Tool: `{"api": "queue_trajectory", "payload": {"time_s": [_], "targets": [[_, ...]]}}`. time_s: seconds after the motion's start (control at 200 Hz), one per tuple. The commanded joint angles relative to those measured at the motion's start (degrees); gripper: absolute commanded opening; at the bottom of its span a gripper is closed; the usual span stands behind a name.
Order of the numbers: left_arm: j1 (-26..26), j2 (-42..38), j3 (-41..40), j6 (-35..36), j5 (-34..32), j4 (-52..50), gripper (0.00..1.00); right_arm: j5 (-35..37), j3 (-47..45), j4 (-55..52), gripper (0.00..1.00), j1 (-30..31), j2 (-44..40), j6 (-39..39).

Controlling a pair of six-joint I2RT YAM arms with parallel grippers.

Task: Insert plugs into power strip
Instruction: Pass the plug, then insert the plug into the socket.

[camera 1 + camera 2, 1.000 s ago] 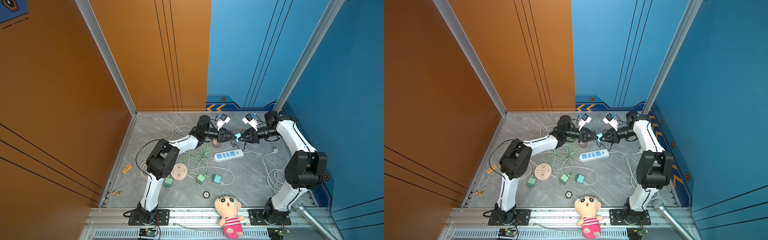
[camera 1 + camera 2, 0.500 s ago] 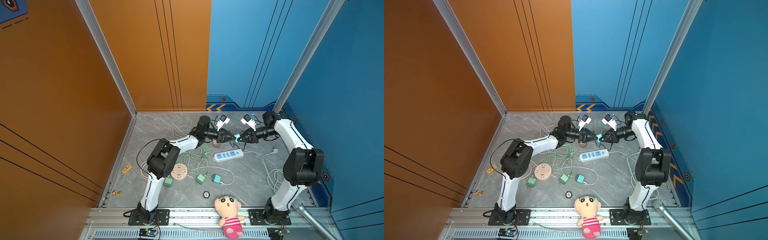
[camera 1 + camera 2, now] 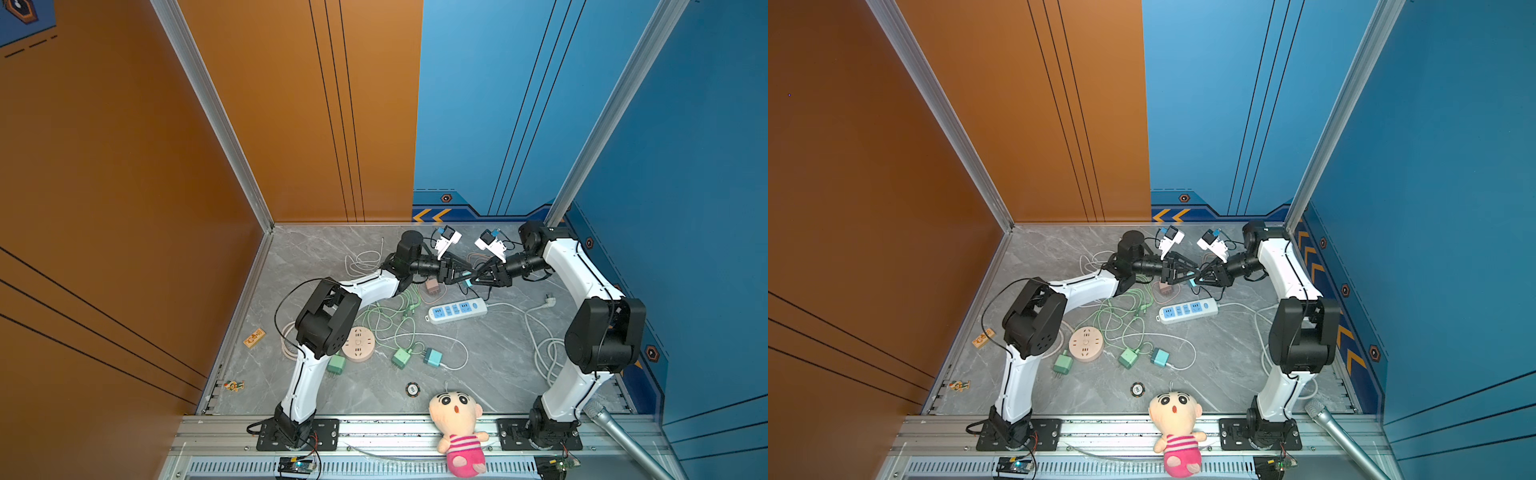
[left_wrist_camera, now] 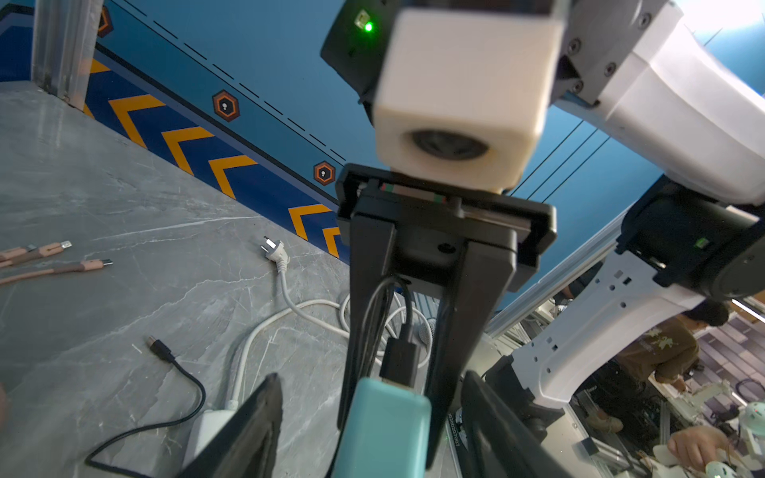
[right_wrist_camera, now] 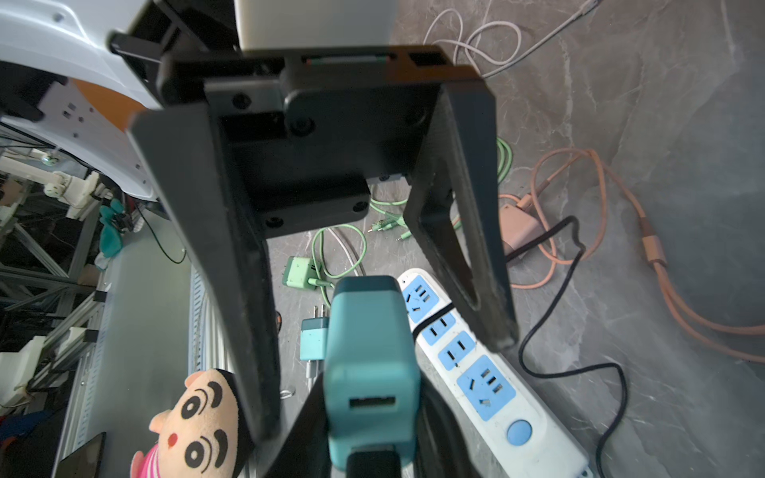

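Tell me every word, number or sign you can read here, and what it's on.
No word or number reads clearly.
Orange chevron arrows, no letters: on the blue wall band.
Hexagon badges, symbol only: same band.
Printed code strip by the right arm's base: too blurred.
Wooden tag: print too small.
Round black token: marking too small.

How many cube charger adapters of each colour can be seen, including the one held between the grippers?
Green adapter: 2
Teal adapter: 2
Pink-brown adapter: 1
Total: 5
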Motion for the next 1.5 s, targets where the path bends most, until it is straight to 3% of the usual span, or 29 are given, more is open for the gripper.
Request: {"api": "queue_trajectory", "payload": {"time_s": [0.0, 0.09, 0.24, 0.365, 0.485, 0.631, 0.701, 0.826, 1.026, 1.497], "targets": [[2.9, -4.8, -2.9, -0.5, -3.9, 1.0, 0.76, 6.5, -2.1, 6.1, 0.0, -1.2, -4.4, 4.3], [4.1, -7.2, -6.2, 0.0, -4.9, 1.0, 0.77, 8.7, -2.5, 7.1, 0.0, -2.0, -4.8, 4.8], [6.5, -10.8, -11.3, -0.2, -5.7, 1.0, 0.81, 18.4, -3.1, 7.7, 0.0, -2.0, -4.4, 4.3], [7.6, -12.5, -14.6, 1.3, -5.8, -1.9, 0.8, 21.0, -4.9, 9.7, 0.0, -1.4, -4.5, 3.0], [7.0, -13.6, -14.8, 7.9, -7.7, -13.6, 0.79, 24.4, -5.4, 9.6, 0.0, 0.0, -3.6, 0.0], [3.6, -15.6, -10.9, 22.7, -15.8, -35.3, 0.79, 30.1, -2.9, 8.7, 0.0, 0.7, -1.1, -2.3], [2.4, -16.2, -10.5, 25.6, -16.3, -39.5, 0.77, 30.3, -1.4, 8.2, 0.0, 1.2, 0.1, -3.5], [2.3, -16.2, -10.9, 25.7, -16.0, -41.3, 0.76, 28.7, 0.5, 7.3, 0.0, 2.3, 2.4, -5.4], [1.6, -14.8, -10.7, 25.8, -15.7, -43.1, 0.72, 31.8, 3.2, 4.6, 0.0, 6.6, 7.8, -8.2], [3.8, -9.9, -7.3, 23.8, -12.8, -41.6, 0.68, 35.6, 3.8, 0.5, 0.0, 8.2, 10.9, -10.7]]}}
